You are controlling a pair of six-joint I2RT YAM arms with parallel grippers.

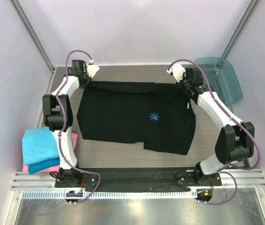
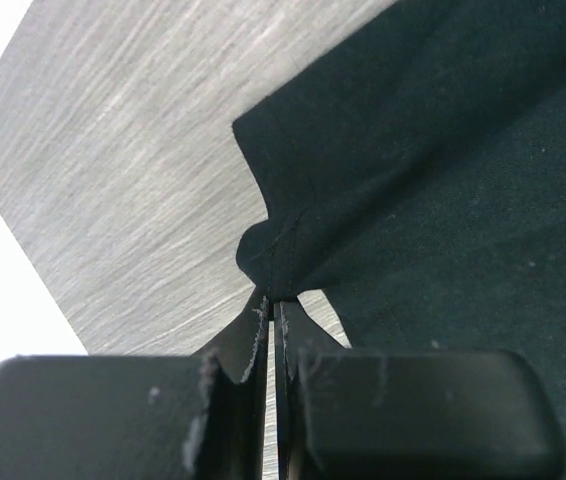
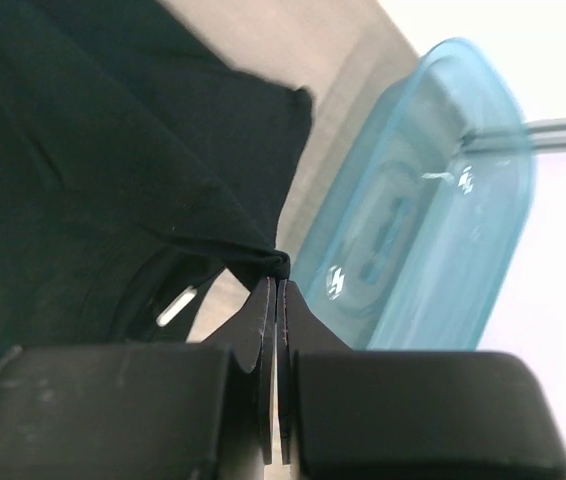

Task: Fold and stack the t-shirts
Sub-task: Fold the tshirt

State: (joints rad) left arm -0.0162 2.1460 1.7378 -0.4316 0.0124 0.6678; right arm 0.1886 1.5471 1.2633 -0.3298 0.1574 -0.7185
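A large black t-shirt [image 1: 132, 117] with a light-blue starburst mark [image 1: 154, 116] lies spread on the table. My left gripper [image 1: 86, 81] is shut on its far left corner; in the left wrist view the black cloth [image 2: 433, 170] bunches at the fingertips [image 2: 275, 300]. My right gripper [image 1: 185, 83] is shut on the far right corner; in the right wrist view the cloth [image 3: 103, 150] is pinched at the tips [image 3: 279, 282]. A white neck tag [image 1: 187, 107] shows near the right edge. Folded turquoise [image 1: 40, 144], blue [image 1: 43, 166] and pink [image 1: 73, 138] tees are stacked at the left.
A translucent teal plastic tray [image 1: 221, 79] sits at the back right corner, close beside my right gripper, and also shows in the right wrist view [image 3: 433, 200]. Enclosure walls stand on the left, back and right. A metal rail [image 1: 137, 180] runs along the near edge.
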